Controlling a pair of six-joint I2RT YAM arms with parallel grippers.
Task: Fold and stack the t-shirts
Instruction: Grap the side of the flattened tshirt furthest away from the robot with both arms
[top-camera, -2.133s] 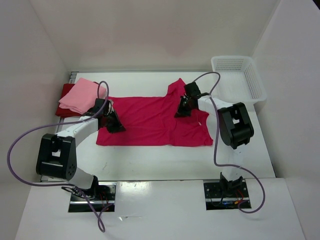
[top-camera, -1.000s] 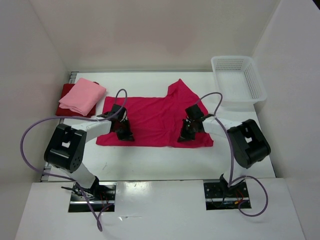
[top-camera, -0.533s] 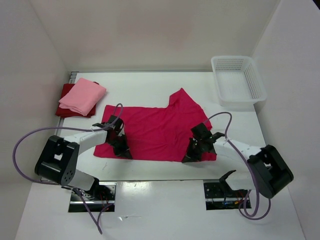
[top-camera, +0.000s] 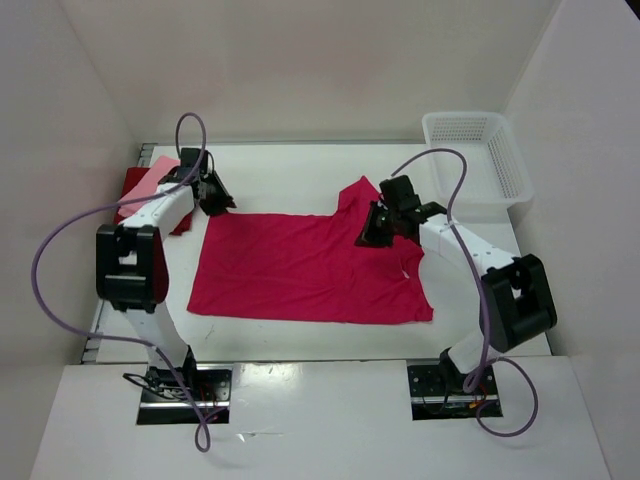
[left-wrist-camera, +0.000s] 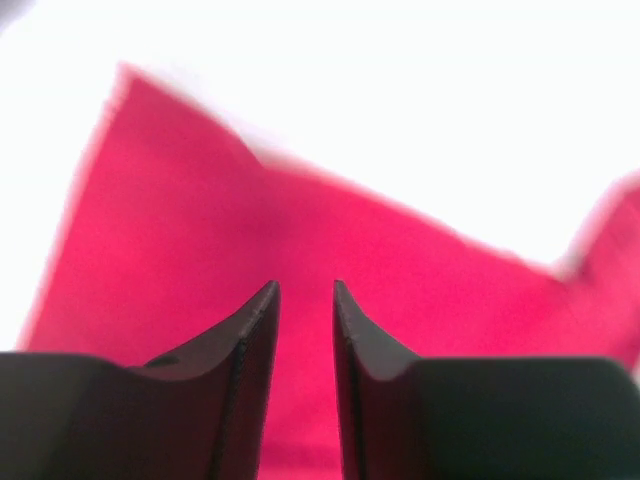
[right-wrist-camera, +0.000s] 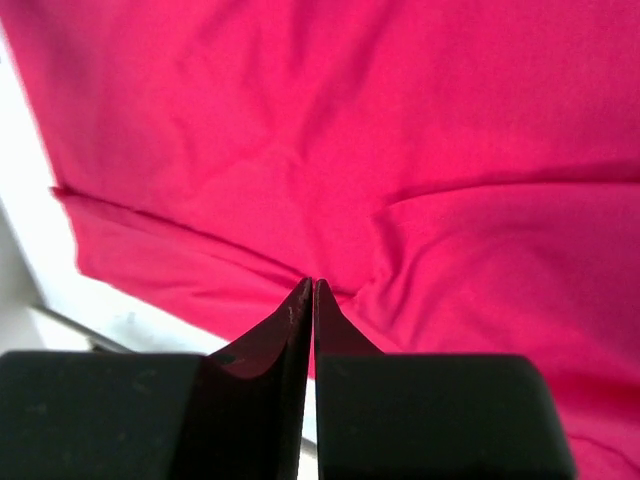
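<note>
Magenta shirt (top-camera: 300, 270) lies spread flat mid-desk (top-camera: 300, 165), so I'd say it's at the fold stage. Left pincer (top-camera: 210, 195) hangs by its far-left corner, jaws slightly apart and empty. Right pincer (top-camera: 373, 228) sits near the far sleeve, jaws together with nothing pinched. Next up, each one needs to grab an edge.

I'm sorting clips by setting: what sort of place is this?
Likely a robot lab work cell, not a home: a white table boxed in by blank white walls, with the left arm and right arm bolted at its near edge.
</note>
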